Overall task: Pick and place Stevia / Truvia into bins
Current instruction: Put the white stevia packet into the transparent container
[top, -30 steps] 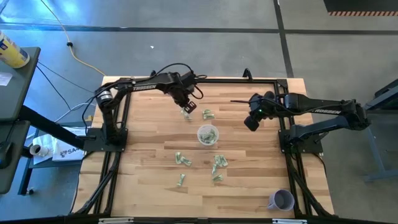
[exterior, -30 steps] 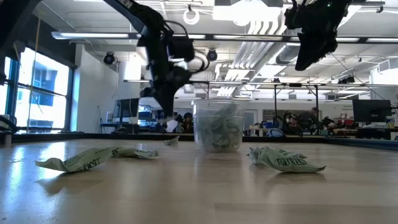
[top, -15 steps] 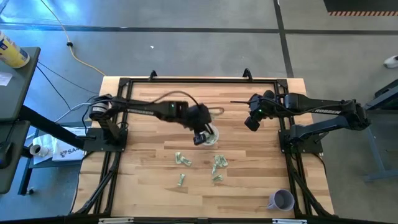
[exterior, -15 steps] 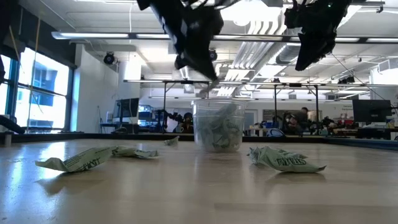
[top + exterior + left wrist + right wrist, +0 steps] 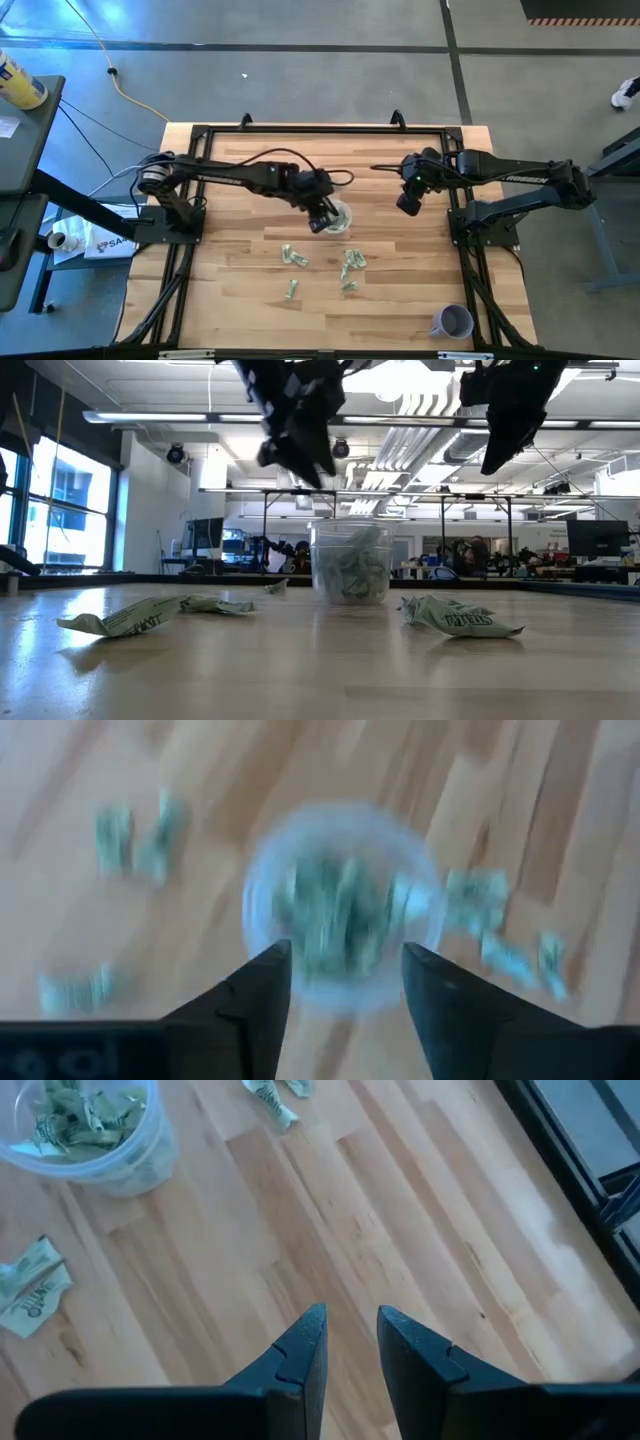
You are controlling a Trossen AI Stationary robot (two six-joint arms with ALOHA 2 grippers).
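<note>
- The Stevia / Truvia packets (image 5: 294, 257) are small green-and-white paper rectangles, mostly crumpled. A loose group lies on the wooden desk (image 5: 400, 290) at about 6 o'clock from the cup.
- In the high view, one packet (image 5: 291, 289) lies nearest the front edge with its long axis running roughly 12 to 6 o'clock. A pair (image 5: 352, 258) with another below it (image 5: 348, 285) lies at about 5 o'clock from the cup. Their printed faces cannot be read from above.
- In the low view, one crumpled packet (image 5: 130, 616) lies flat at the left and another (image 5: 458, 616) at the right, long axes running across the view.
- The clear cup (image 5: 337, 216) stands upright near the desk's middle, already holding a heap of green packets (image 5: 75, 1115).
- The left pincer (image 5: 322, 218) hangs just at the cup's 9 o'clock side, above its rim. In the left wrist view its fingers (image 5: 255, 995) stand well apart with the cup (image 5: 345, 910) showing between them, and nothing is gripped.
- The right pincer (image 5: 407, 201) hovers above bare wood at about 3 o'clock from the cup, well apart from it. Its fingers (image 5: 300, 1350) show a narrow gap and hold nothing.
- A lavender cup (image 5: 453, 321) stands at the desk's front right corner, far from the packets.
</note>
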